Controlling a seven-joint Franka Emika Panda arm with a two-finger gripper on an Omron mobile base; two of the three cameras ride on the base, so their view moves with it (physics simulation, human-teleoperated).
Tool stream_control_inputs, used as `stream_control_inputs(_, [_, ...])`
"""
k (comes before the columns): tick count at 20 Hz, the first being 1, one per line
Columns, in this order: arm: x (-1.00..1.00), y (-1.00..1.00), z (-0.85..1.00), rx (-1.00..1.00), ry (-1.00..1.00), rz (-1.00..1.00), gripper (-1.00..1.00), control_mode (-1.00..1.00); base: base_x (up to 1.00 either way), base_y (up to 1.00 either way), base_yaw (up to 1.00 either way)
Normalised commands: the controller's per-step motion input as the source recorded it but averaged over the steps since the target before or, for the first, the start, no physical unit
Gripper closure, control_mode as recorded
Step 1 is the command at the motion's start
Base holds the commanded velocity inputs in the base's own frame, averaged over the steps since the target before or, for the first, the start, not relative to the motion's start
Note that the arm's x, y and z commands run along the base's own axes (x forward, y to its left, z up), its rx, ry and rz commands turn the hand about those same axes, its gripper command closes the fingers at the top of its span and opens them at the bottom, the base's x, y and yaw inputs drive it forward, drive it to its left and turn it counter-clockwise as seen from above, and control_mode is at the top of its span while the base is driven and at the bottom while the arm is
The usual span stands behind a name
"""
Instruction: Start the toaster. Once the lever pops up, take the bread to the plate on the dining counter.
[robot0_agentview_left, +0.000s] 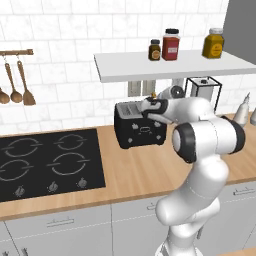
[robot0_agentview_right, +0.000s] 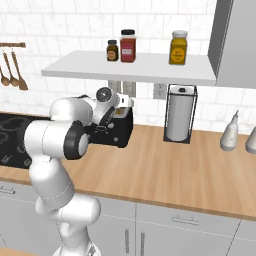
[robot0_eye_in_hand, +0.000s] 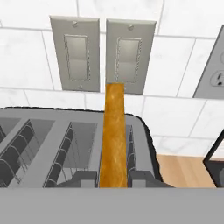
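Standing on the wooden counter (robot0_agentview_left: 135, 167) beside a four-ring hob (robot0_agentview_left: 47, 162), one black toaster (robot0_agentview_left: 139, 125) has the gripper (robot0_agentview_left: 150, 106) over its top; three jars (robot0_agentview_left: 171, 44) sit on the shelf above, labels too small to read. From the right base camera, the arm covers most of the toaster; one paper-towel holder (robot0_agentview_right: 180, 114) stands nearby. At the hand, one slice of bread (robot0_eye_in_hand: 114, 135) rises edge-on from the toaster's rightmost slot, seemingly pinched between the two fingertips (robot0_eye_in_hand: 82, 178), before two wall switches (robot0_eye_in_hand: 103, 54).

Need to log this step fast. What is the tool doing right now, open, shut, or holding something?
Tool: shut on the bread, gripping its crust edge from both sides above the toaster slot.
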Motion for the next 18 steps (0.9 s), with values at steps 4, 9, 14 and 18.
stream_control_inputs(4, [0.0,0.0,0.82,0.0,-0.07,0.0,1.0,-1.0,0.0,0.0,0.0])
stream_control_inputs(9, [-0.24,0.0,0.46,0.0,-0.04,0.0,1.0,-1.0,0.0,0.0,0.0])
stream_control_inputs(14, [-0.88,0.02,0.03,0.0,0.0,0.0,1.0,-1.0,0.0,0.0,0.0])
stream_control_inputs(18, [-0.69,0.0,0.42,0.0,0.0,0.0,1.0,-1.0,0.0,0.0,0.0])
